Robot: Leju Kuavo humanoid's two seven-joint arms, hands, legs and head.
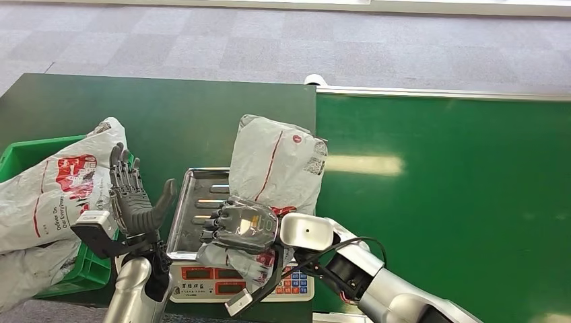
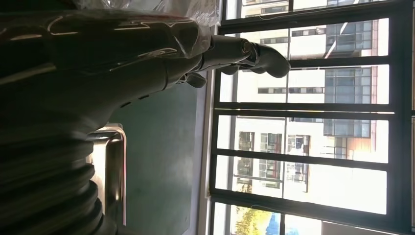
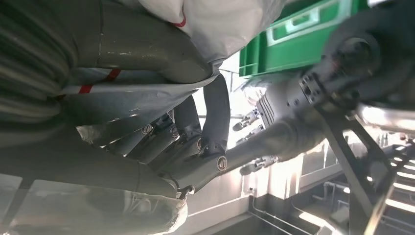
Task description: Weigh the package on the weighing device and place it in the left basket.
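The right robot hand clamps the grey plastic mailer package, holding it over the steel-trayed weighing scale; the left robot hand waits spread apart beside the green plastic basket.

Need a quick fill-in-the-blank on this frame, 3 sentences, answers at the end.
1. The grey package is gripped by the robot's ____ hand.
2. The left hand is raised with fingers apart, holding ____.
3. The basket at the left, with other packages in it, is ____ in colour.

Missing words: right; nothing; green
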